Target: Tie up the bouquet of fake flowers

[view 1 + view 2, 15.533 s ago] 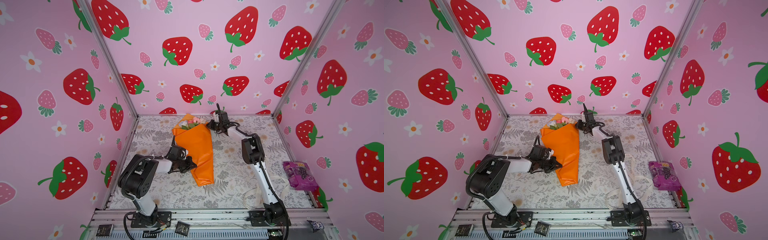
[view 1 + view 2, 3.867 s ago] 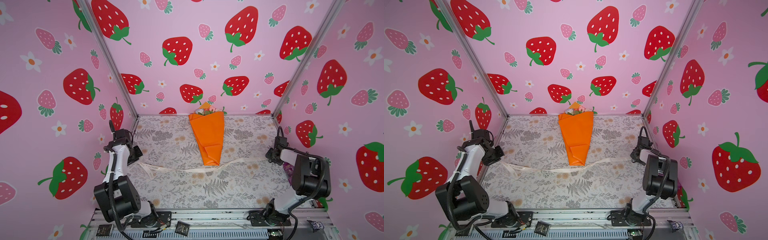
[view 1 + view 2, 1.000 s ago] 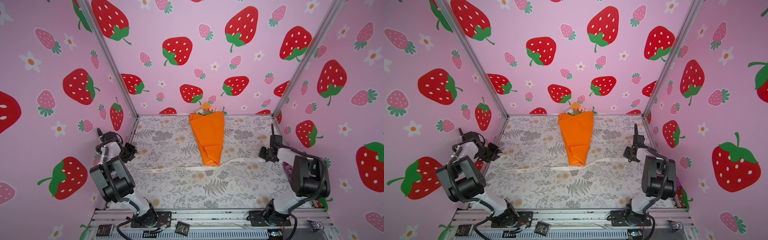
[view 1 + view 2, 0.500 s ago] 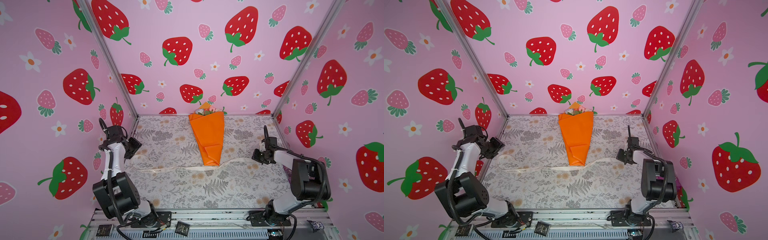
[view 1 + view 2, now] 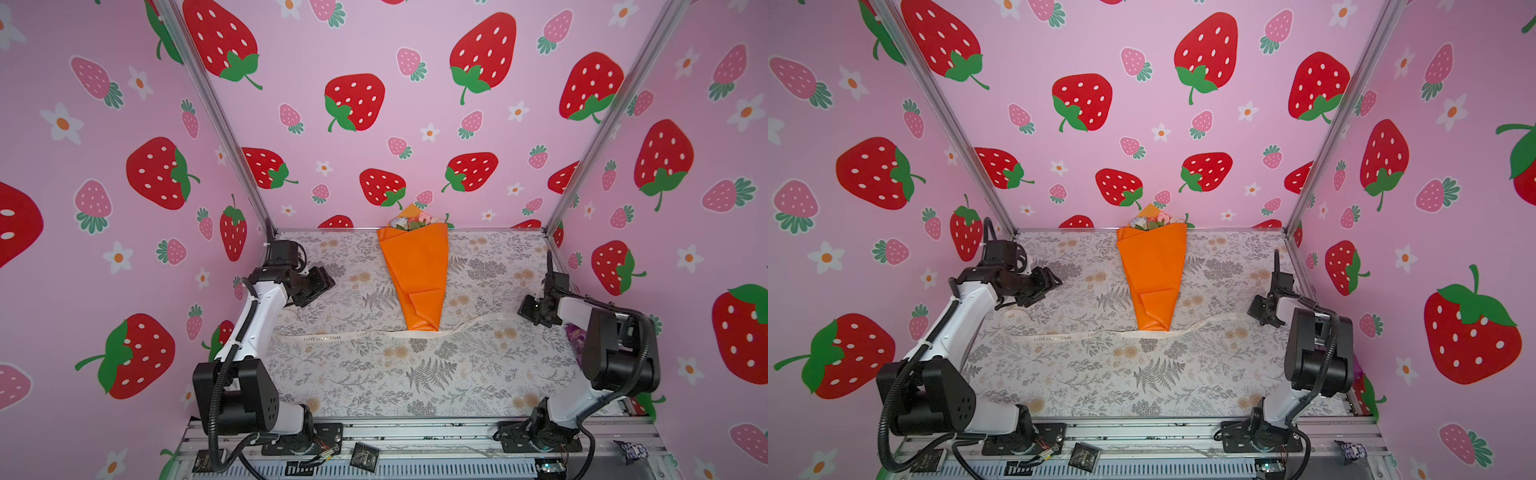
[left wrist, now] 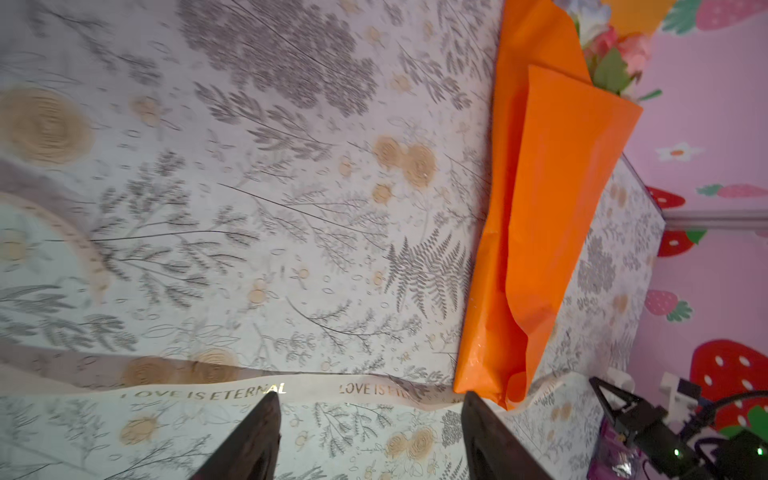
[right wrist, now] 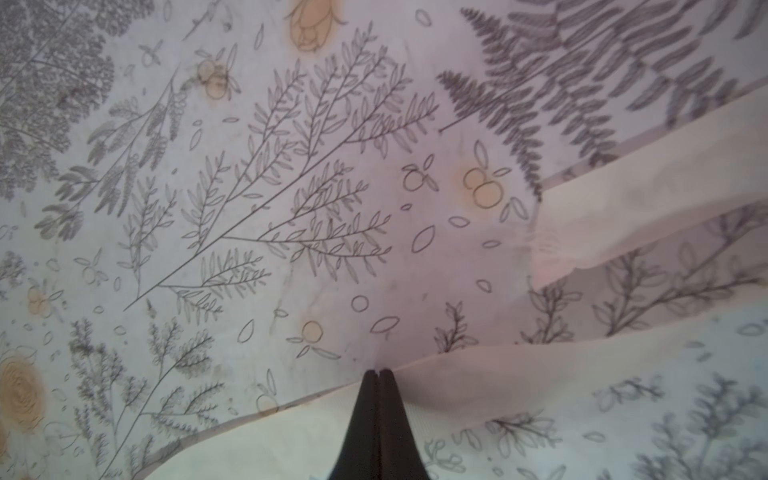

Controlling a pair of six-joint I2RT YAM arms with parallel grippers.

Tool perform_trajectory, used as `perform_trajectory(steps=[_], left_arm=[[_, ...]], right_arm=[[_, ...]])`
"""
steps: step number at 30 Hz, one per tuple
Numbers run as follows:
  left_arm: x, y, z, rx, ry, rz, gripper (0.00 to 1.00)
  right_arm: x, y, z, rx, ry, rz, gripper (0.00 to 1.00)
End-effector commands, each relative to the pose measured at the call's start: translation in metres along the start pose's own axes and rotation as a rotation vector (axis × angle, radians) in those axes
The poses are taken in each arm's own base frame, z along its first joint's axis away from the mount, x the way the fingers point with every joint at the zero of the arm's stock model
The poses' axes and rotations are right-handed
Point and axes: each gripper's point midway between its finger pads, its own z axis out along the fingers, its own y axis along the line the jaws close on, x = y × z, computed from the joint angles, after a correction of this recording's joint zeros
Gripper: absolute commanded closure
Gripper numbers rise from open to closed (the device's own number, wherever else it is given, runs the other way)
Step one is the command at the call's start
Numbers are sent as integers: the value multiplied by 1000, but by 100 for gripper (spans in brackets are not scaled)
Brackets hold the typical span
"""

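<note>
Nearest the camera runs a metal rail (image 5: 415, 432) carrying the bases of both arms. Beyond it lies the table (image 5: 415, 382), covered in a cloth printed with grey ferns and tan blooms.

A cream ribbon (image 5: 324, 337) (image 5: 1052, 338) stretches flat across the table from left to right, with the words LOVE IS ETERNAL printed along it (image 6: 266, 388). Its middle passes under the narrow near end of the bouquet.

At the right end of the ribbon sits the right gripper (image 5: 523, 311), low over the table close to the right wall. In the right wrist view its fingers are pressed tight together (image 7: 378, 374), pinching the ribbon's edge (image 7: 457, 374) at their tips. A purple packet (image 5: 575, 336) lies on the right edge of the table, partly hidden behind that arm.

A little farther back on the left, the left gripper (image 5: 322, 286) (image 5: 1046, 286) hangs above the table near the left wall, pointing towards the middle. Its fingers are spread wide with nothing between them (image 6: 370, 399), clear of the ribbon.

The bouquet (image 5: 415, 274) (image 5: 1152, 270) lies in the middle of the far half of the table, a cone of orange paper with its narrow end near and its wide end against the far wall. Pink and white flowers (image 5: 415, 222) with green leaves show at the wide end (image 6: 611, 54).

The far wall (image 5: 374, 50) is pink with printed strawberries.
</note>
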Motion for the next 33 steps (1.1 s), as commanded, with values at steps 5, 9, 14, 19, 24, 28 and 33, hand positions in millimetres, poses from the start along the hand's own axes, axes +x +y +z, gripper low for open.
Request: perform_trajectory(steps=[5,9,14,19,24,28,33], left_arm=[[22,-72,53,202,93,45,12],[17,-100,90,264,144,56,7],[-4,-119,137,307,175,29,7],[-28,-129,177,315,183,10,7],[-41,-135,213,341,207,-38,12],[-50,-135,233,336,217,-57,15],[-55,-138,253,360,231,-88,20]], right_arm=[[-19,72,-37,-321,-36,-84,69],[-16,145,-44,-540,-28,-153,59],[-16,215,-36,-734,-33,-150,51],[-26,258,-16,-814,-10,-130,49],[-32,284,18,-846,48,-109,49],[-37,297,39,-861,72,-111,45],[-39,312,64,-882,107,-109,44]])
